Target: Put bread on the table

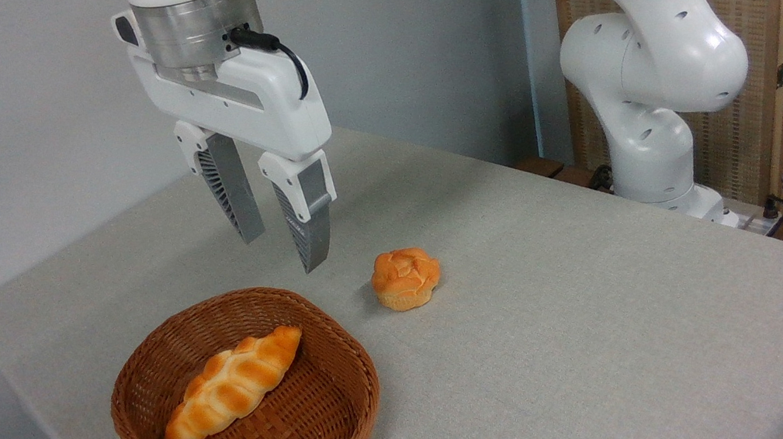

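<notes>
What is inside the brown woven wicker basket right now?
One long braided golden loaf lies in the brown woven wicker basket. Nothing else shows on its woven floor; the patch beneath the loaf is hidden.
</notes>
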Motion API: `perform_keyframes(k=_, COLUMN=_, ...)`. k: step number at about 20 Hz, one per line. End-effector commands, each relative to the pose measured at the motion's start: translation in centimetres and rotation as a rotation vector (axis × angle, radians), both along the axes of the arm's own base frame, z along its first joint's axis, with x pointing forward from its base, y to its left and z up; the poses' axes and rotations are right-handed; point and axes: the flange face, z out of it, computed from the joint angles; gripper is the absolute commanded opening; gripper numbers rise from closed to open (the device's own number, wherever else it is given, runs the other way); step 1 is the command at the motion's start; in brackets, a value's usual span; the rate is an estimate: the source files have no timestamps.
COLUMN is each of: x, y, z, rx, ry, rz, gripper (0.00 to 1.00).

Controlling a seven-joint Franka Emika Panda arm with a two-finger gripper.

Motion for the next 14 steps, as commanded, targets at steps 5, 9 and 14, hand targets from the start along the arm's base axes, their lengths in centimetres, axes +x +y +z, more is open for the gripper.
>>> perform_keyframes(k=5, x=-0.71, y=0.24, z=0.41, rx=0.061, ry=0.006, rz=-0.016, gripper=1.00)
perform_keyframes(k=9, x=-0.73, y=0.22, z=0.40, rx=0.059, ry=0.007, rz=-0.027, gripper=1.00)
perform_keyframes(k=14, x=-0.71, y=0.48, z=0.47, rx=0.059, ry=0.005, rz=-0.025, gripper=1.00)
